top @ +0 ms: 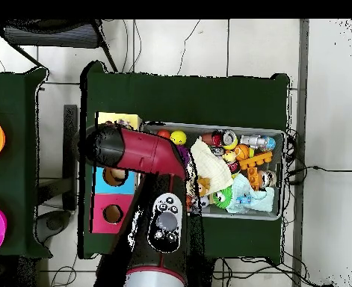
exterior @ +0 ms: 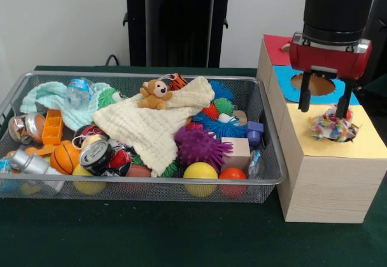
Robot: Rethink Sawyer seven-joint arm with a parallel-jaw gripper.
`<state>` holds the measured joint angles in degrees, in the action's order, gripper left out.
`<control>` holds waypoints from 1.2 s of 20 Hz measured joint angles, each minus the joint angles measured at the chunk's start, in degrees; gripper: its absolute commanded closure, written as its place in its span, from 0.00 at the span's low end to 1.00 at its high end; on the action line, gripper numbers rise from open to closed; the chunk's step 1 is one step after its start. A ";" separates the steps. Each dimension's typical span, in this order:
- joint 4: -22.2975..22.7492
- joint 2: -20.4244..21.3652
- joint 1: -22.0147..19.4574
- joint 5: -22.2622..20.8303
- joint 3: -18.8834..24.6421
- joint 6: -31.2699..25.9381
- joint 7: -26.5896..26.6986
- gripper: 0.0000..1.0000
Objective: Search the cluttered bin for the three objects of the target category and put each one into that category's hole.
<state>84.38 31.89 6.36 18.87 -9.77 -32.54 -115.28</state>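
- Over the wooden box (exterior: 329, 170) at the bin's side, your gripper (exterior: 326, 102) hangs just above the yellow panel (exterior: 363, 143), its fingers (exterior: 305, 95) spread wide and holding nothing.
- Directly below them, a multicoloured bundle (exterior: 332, 126) sits in the yellow panel's hole, part of it proud of the surface. You cannot tell whether it has dropped fully in.
- Judged step: a deposit into the category hole, fingers apart above the item.
- Beyond the yellow panel, the blue panel (exterior: 284, 77) shows its own open hole (exterior: 317, 84); the red panel (exterior: 276, 48) lies farthest back.
- Inside the wire bin (exterior: 266, 188) the clutter is dense: a cream cloth (exterior: 151, 128) drapes across the middle, a small teddy bear (exterior: 155, 94) on it, a purple spiky ball (exterior: 202, 146) beside it, a crushed can (exterior: 95, 156) and a mini basketball (exterior: 64, 157) nearby.
- Next move, in my judgement: lift clear of the box, travel over the bin, and shift the cloth, since it may hide remaining targets.
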 measured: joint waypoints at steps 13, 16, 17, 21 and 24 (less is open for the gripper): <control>0.01 4.89 0.00 0.00 -0.02 -7.21 0.00 0.00; 0.01 5.39 0.00 -0.02 -0.02 -7.10 0.00 1.00; 0.01 5.42 0.00 -0.02 -0.02 -7.03 0.00 1.00; 0.01 5.49 0.00 -0.10 -0.02 -5.73 0.00 1.00; 0.01 5.48 0.00 -0.12 -0.02 -4.02 0.00 1.00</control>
<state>84.39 37.38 6.36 18.75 -9.79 -36.56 -115.28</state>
